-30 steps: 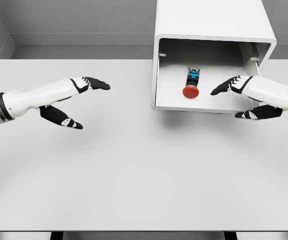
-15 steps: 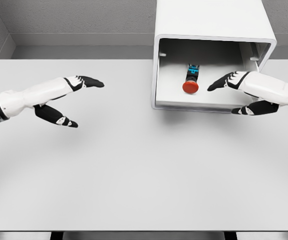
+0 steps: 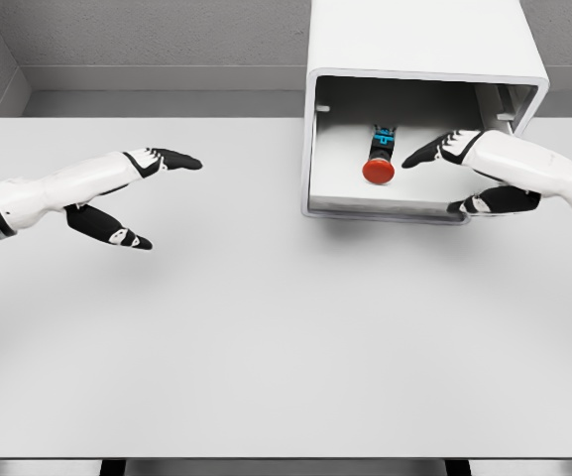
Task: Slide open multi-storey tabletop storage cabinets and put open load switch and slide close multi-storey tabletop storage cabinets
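Drawer [image 3: 404, 203] pushed further into cabinet [image 3: 419, 40], right hand [image 3: 469, 174] advanced, fingers spread, left hand [image 3: 132, 193] open, drifting left

drawer [image 3: 385, 203] slid further back into the cabinet [image 3: 419, 40] since a second ago | right robot hand [image 3: 464, 174] moved up and in along with it | left robot hand [image 3: 127, 193] drifted a bit left

A: White box-shaped storage cabinet [image 3: 419, 40]: smooth, matt, plastic-looking shell. Wide pale grey table [image 3: 266, 337]?

B: Matt, smooth, faint sheen. Small black load switch with red round cap [image 3: 380, 159]: glossy plastic cap.
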{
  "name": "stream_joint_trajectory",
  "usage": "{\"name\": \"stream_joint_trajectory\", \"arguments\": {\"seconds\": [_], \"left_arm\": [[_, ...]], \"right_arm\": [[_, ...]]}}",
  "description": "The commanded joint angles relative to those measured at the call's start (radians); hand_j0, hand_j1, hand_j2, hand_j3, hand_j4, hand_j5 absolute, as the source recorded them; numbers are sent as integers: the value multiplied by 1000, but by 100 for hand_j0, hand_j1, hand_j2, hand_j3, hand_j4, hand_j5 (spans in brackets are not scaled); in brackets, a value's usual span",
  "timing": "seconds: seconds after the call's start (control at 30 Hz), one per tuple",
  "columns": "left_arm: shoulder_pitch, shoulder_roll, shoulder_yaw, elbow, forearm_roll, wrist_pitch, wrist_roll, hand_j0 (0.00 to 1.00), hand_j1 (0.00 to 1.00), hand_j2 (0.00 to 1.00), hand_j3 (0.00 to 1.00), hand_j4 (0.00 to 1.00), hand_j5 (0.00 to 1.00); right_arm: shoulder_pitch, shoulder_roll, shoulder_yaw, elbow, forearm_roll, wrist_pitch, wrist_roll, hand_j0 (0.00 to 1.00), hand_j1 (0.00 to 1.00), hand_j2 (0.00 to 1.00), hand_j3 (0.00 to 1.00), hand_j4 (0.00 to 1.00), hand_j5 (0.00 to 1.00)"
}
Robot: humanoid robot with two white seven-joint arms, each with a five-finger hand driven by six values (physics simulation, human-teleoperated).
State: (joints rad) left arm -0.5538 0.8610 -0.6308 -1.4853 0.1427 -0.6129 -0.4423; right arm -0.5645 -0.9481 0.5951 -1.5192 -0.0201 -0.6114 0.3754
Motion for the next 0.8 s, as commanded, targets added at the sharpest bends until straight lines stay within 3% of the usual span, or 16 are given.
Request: {"name": "stream_joint_trajectory", "arguments": {"seconds": [0.0,0.47,0.57,0.63,0.7,0.77], "left_arm": [[0,0,0,10,8,2,1,100,100,100,100,100,100],[0,-3,0,10,8,2,1,100,100,100,100,100,100],[0,-2,-1,10,6,2,-1,100,100,100,100,100,100],[2,-2,-1,11,5,2,-1,100,100,100,100,100,100],[2,0,-1,13,3,2,-1,100,100,100,100,100,100],[2,0,-1,13,3,2,-1,100,100,100,100,100,100]], "right_arm": [[0,11,2,14,-7,1,7,83,83,83,83,83,83],[-48,35,3,45,-7,1,30,83,83,83,83,83,83],[-38,19,2,-30,-11,1,23,83,83,83,83,83,83],[-31,-73,2,-111,-26,1,14,84,84,84,84,84,84],[-12,-178,41,-147,-27,1,14,87,87,87,87,87,87],[46,-339,49,-144,-26,1,-4,99,99,99,99,99,99]]}}
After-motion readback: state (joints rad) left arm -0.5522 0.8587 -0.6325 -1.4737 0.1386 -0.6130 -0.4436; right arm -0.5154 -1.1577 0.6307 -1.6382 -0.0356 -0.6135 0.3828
